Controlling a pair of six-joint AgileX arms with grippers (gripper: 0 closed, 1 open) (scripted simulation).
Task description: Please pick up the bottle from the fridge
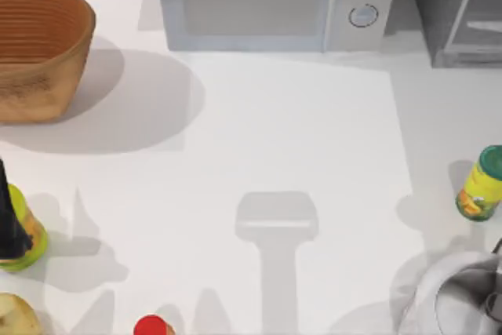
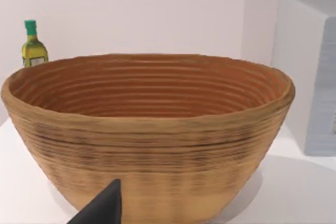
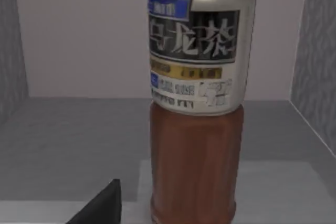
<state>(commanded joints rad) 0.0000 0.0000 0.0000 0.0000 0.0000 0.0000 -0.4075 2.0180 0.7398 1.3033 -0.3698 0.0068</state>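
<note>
Pincer opening on the right arm cannot be told; the upright bottle [image 3: 195, 114], at the fridge's [image 3: 63, 145] six o'clock, seems rigid, slick, best gripped mid-body.

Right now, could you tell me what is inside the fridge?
A brown bottle with a silver label stands upright on the fridge's grey floor. Its cap is cut off from view, and whatever is behind it is covered.

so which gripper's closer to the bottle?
Right. Its wrist view has the bottle standing just ahead inside the fridge. The left gripper faces the basket.
</note>
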